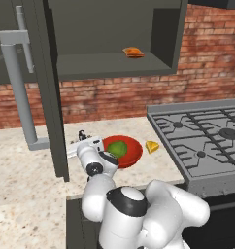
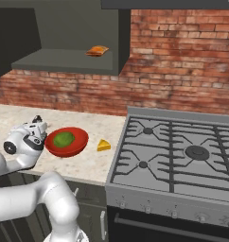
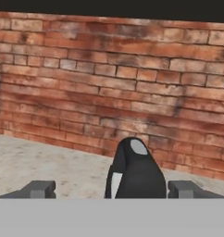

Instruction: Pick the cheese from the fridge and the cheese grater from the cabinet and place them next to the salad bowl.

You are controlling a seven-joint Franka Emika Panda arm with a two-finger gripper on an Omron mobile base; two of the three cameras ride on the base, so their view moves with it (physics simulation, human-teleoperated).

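Between the spread fingertips [image 3: 40, 189] of the gripper [image 3: 111, 190] stands the black-handled grey metal cheese grater [image 3: 134, 171], upright, unpinched, at nine o'clock of the shallow red salad bowl [image 1: 131, 155]; yellow cheese wedge [image 1: 152, 146] at three o'clock.

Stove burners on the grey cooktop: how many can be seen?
3 burners on the grey stove cooktop: two at its left side, one large in the centre. Some may be cropped.
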